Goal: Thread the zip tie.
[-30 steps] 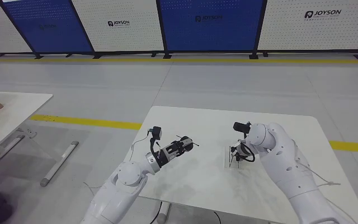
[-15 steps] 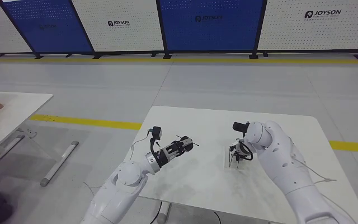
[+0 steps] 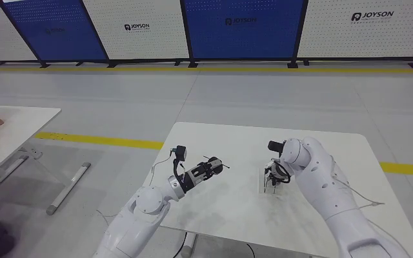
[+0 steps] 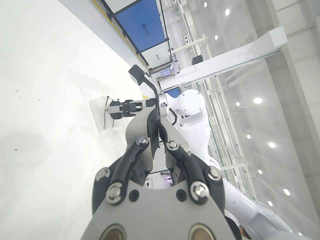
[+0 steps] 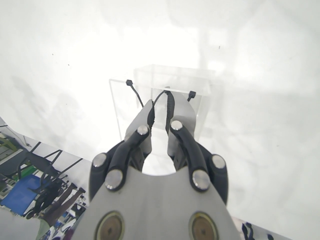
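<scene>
A clear acrylic stand (image 5: pixel 117 106) on the white table (image 3: pixel 226 213) holds black zip ties, with heads at its top edge (image 5: pixel 128 81) (image 5: pixel 192 93). My right gripper (image 5: pixel 161 98) is at the stand (image 3: pixel 265 180), slightly open, and a curved black strap (image 5: pixel 158 97) runs between its fingertips. The left wrist view shows that gripper (image 4: pixel 112 108) pointing into the stand (image 4: pixel 96 111). My left gripper (image 3: pixel 213 167) hangs over the table's left part, a good way from the stand. It is shut (image 4: pixel 158 123) on a thin black zip tie (image 3: pixel 223 166) that sticks out past the fingers.
The table's left edge lies close under my left arm. A second white table (image 3: pixel 26 126) stands far off to the left across the floor.
My right arm has shifted slightly to the left at the stand. The left arm and its zip tie have stayed put.
</scene>
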Available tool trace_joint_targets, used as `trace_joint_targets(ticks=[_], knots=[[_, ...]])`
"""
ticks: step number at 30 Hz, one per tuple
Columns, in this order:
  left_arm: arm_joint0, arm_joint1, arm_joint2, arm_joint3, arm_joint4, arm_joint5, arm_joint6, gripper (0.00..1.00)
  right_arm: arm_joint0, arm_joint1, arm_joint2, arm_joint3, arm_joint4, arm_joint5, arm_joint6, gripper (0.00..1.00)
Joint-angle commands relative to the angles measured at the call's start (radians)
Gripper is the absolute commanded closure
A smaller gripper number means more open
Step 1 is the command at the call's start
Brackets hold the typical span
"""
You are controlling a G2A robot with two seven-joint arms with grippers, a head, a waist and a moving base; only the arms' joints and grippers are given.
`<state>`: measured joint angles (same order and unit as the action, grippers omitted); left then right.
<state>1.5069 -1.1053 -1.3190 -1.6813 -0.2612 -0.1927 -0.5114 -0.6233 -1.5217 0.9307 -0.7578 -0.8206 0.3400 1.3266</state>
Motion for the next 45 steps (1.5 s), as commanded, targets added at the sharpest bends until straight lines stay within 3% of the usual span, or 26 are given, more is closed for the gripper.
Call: trace_joint_targets(ticks=[1, 19, 22, 24, 31, 36, 45], knots=[[0.000, 0.000, 0.000, 0.000, 0.000, 0.000, 0.000, 1.00, 0.004, -0.004, -0.002, 0.007, -0.002, 0.000, 0.001, 0.75], [0.000, 0.000, 0.000, 0.000, 0.000, 0.000, 0.000, 1.00, 0.046, -0.042, -0.003, 0.106, -0.032, 0.000, 0.019, 0.80], [0.000, 0.000, 0.000, 0.000, 0.000, 0.000, 0.000, 1.00, 0.057, -0.051, -0.004, 0.132, -0.032, 0.000, 0.020, 0.89], [0.000, 0.000, 0.000, 0.000, 0.000, 0.000, 0.000, 1.00, 0.063, -0.057, -0.005, 0.146, -0.032, 0.000, 0.017, 1.00], [0.000, 0.000, 0.000, 0.000, 0.000, 0.000, 0.000, 1.00, 0.075, -0.068, -0.004, 0.164, -0.043, 0.000, 0.016, 1.00], [0.000, 0.000, 0.000, 0.000, 0.000, 0.000, 0.000, 1.00, 0.062, -0.067, 0.003, 0.135, -0.048, 0.000, 0.020, 1.00], [0.000, 0.000, 0.000, 0.000, 0.000, 0.000, 0.000, 1.00, -0.026, -0.029, 0.048, -0.033, -0.100, 0.000, 0.051, 1.00]])
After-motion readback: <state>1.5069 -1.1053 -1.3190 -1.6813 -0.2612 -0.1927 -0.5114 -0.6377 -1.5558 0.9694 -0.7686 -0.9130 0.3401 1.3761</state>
